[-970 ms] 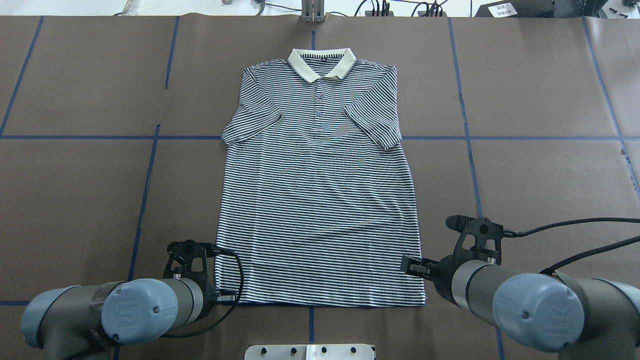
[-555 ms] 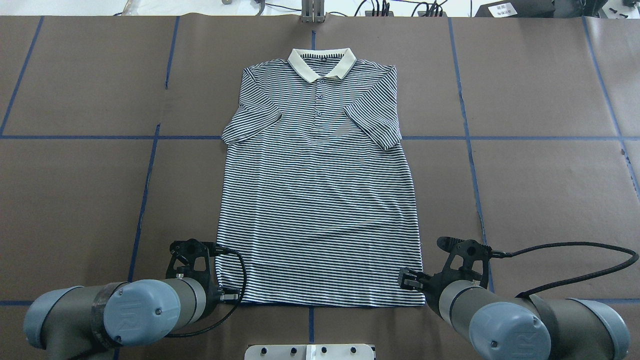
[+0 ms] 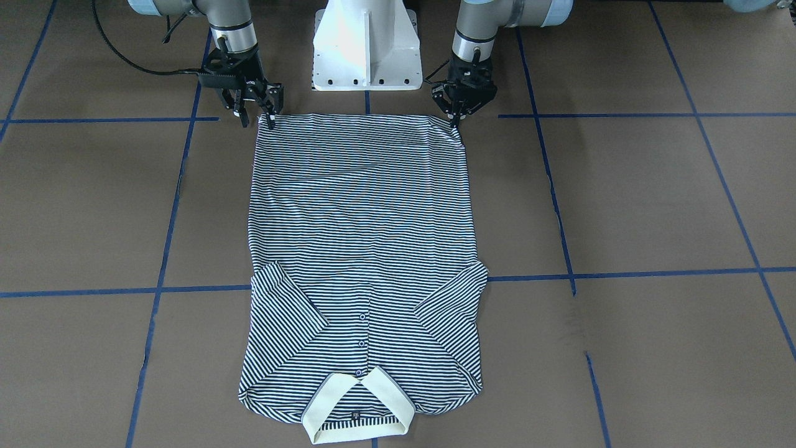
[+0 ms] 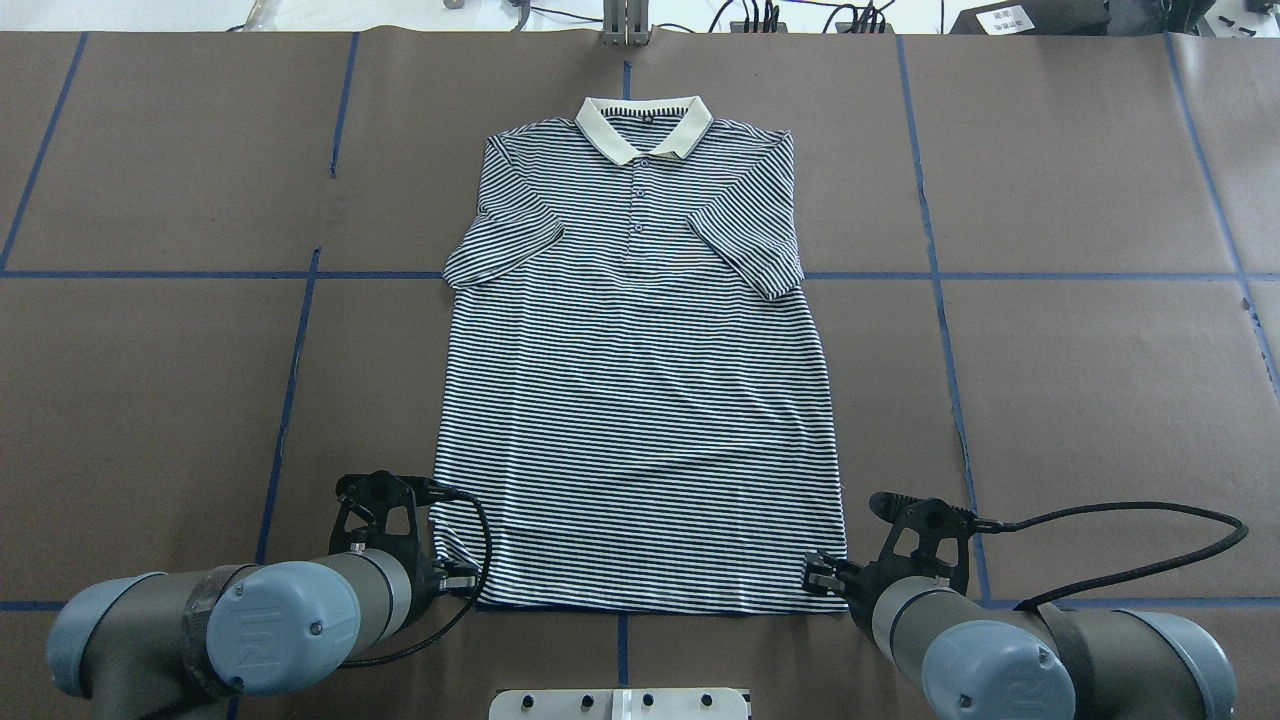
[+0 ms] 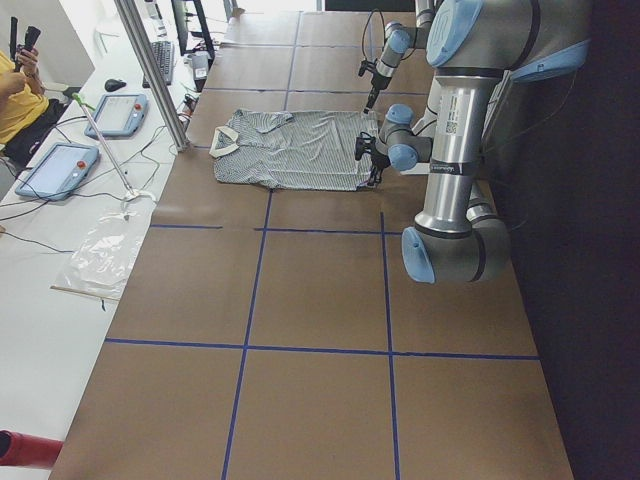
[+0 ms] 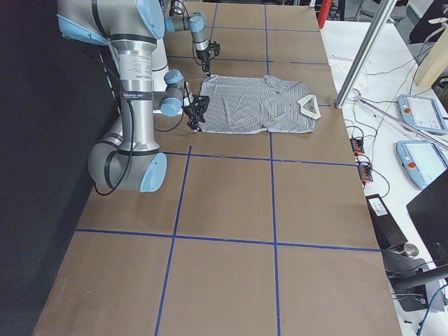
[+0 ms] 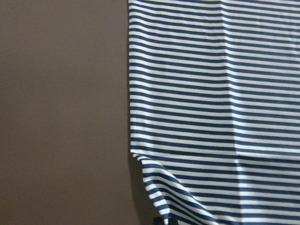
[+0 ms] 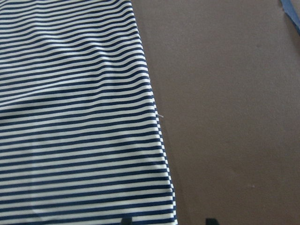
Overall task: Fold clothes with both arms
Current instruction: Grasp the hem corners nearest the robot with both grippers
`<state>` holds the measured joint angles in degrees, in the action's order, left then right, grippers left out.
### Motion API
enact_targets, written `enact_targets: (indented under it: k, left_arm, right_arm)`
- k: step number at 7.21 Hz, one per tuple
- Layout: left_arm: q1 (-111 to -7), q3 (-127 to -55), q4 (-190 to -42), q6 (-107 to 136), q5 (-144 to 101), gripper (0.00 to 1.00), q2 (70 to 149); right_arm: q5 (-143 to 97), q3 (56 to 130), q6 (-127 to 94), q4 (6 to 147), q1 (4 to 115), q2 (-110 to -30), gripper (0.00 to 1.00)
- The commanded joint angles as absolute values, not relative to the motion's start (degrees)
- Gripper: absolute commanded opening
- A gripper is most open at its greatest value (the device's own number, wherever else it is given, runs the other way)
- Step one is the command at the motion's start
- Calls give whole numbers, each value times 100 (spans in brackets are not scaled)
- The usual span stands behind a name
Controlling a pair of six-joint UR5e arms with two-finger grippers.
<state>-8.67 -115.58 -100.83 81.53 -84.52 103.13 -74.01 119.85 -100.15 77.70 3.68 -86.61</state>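
The striped polo shirt [image 4: 640,400] lies flat, face up, with both sleeves folded in and its cream collar [image 4: 643,128] at the far side. My left gripper [image 3: 457,121] is shut on the shirt's near hem corner. In the left wrist view that corner of the shirt [image 7: 211,93] puckers upward. My right gripper [image 3: 256,118] stands open at the other hem corner. Its two fingertips show at the bottom edge of the right wrist view, either side of the shirt's [image 8: 70,117] side edge. Both arms [image 4: 280,610] [image 4: 1000,660] reach in low from the near edge.
The white pedestal base [image 3: 365,46] stands just behind the hem. Brown paper with blue tape lines [image 4: 290,380] covers the table. A side desk holds tablets [image 5: 60,165], a metal post [image 5: 150,70] rises there, and a person [image 5: 20,100] sits beyond it.
My right gripper has drawn back toward the robot along the shirt's side and now sits at the hem corner. My left gripper stayed put, and the hem corner under it has bunched inward.
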Motion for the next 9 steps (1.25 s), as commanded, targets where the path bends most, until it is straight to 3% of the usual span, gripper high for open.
enact_targets:
  k: [1,5,6,7,8,9]
  left_arm:
    - [-861,-11566,-10081,8165,-8237,0,10310]
    - [-809,-11566,-10081,8165,-8235,0,10310]
    - [-800,-11566,-10081,8165,-8235,0,10310]
    - [-791,-11566,-10081,8165,-8235,0,10310]
    - [-791,-11566,-10081,8165,-8235,0,10310]
    - [-791,-11566,-10081,8165,-8244,0,10310]
  right_arm:
    - [-7365,11962,-10055,7770,291,-8657,57]
    - [-7277,11962,-10099,7770,27,-8657,48]
    - [-7269,11962,-10099,7778,9,-8657,39]
    - [-7277,11962,-10090,7778,9,-8657,11]
    - [-7277,11962,-10081,7778,0,-8657,0]
    - [-7295,11971,-10055,7787,0,-8657,0]
